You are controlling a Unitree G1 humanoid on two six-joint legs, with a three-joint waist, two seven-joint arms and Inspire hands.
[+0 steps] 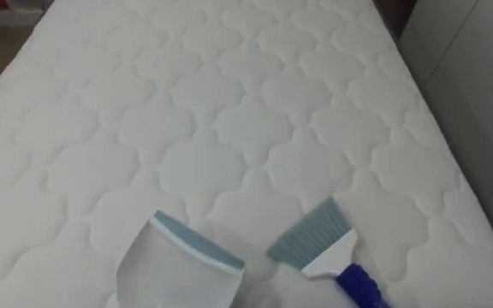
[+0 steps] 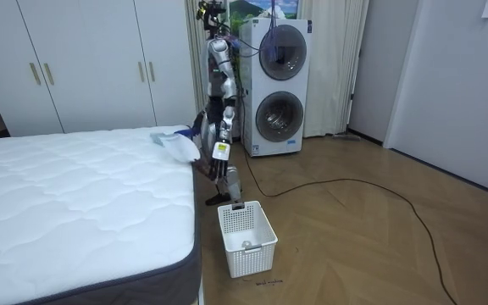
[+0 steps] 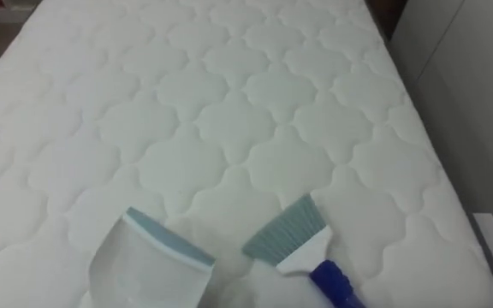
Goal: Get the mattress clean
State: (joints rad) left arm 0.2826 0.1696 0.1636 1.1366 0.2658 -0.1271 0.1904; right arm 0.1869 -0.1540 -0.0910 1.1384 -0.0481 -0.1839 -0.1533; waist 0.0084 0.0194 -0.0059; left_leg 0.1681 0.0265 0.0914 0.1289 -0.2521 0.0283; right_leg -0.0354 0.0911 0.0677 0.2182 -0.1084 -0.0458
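**BED TOP: ONE BRUSH, ONE DUSTPAN AT NEAR EDGE**

We find the bed (image 1: 229, 111) with its quilted top bare. It looks soft and yielding, so we judge that light strokes suit it. At its near edge are one brush (image 1: 315, 239), right, and one dustpan (image 1: 178, 265), left, close but apart. Both look like light, stiff plastic, so take each by its handle. One basket (image 2: 246, 237) stands on the floor beside the bed's corner. We cannot tell the state of the left hand (image 2: 200, 133).

The brush (image 1: 322, 246) and dustpan (image 1: 176, 272) run off the bottom edge; what lies in the basket (image 2: 249, 252) is too small to tell.
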